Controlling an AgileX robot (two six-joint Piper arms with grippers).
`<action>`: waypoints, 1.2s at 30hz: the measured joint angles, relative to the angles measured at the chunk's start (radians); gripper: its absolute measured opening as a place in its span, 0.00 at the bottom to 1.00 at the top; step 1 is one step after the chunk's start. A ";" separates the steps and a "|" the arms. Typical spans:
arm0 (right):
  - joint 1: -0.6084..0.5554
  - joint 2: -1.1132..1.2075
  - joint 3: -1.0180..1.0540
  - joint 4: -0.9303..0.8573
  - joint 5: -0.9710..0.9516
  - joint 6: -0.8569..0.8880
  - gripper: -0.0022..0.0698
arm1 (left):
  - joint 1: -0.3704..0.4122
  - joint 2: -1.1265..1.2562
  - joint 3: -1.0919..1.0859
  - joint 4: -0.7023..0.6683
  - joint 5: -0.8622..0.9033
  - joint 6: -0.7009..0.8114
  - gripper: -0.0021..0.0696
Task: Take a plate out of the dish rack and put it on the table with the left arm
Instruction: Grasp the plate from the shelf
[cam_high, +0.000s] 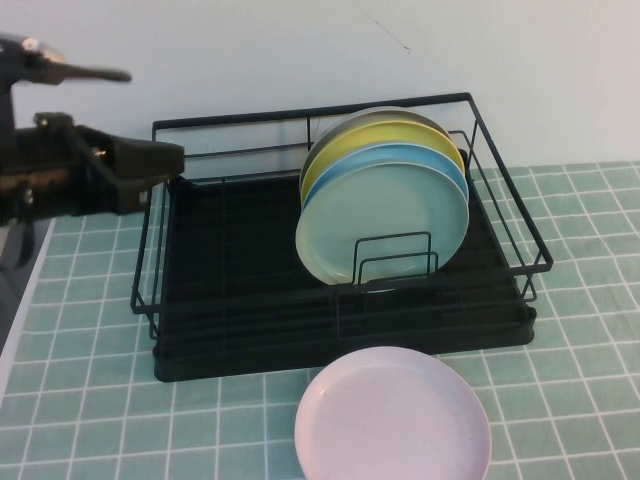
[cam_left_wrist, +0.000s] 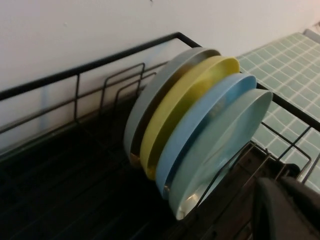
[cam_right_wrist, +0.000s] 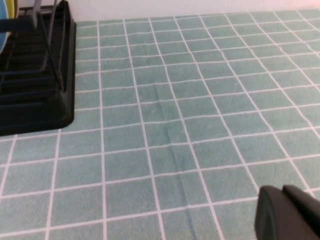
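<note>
High view: raised, robot's side, angled down at the tiled table (cam_high: 90, 400), taking in the whole dish rack (cam_high: 250, 330); left wrist view: close above the rack's rail (cam_left_wrist: 100, 62), facing the upright plate stack (cam_left_wrist: 195, 135) edge-on; right wrist view: low over the tiles (cam_right_wrist: 200, 125), rack corner (cam_right_wrist: 35, 100) at its edge; all three share the rack.

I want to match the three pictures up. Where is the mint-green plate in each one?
High view: the mint-green plate stands at the front of the stack in the dish rack.
Left wrist view: the plate is the one nearest the camera, close to the shut left gripper.
Right wrist view: not in it; only a corner of the rack shows.
Shared landmark: the rack.
</note>
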 joint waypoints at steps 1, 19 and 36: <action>0.000 0.000 0.000 0.000 0.000 0.000 0.03 | 0.000 0.028 -0.023 0.009 -0.020 -0.012 0.02; 0.000 0.000 0.000 0.000 0.000 0.000 0.03 | -0.212 0.102 -0.090 0.004 0.657 0.360 0.02; 0.000 0.000 0.000 0.000 0.000 0.000 0.03 | -0.220 0.105 0.113 -0.037 0.945 0.472 0.02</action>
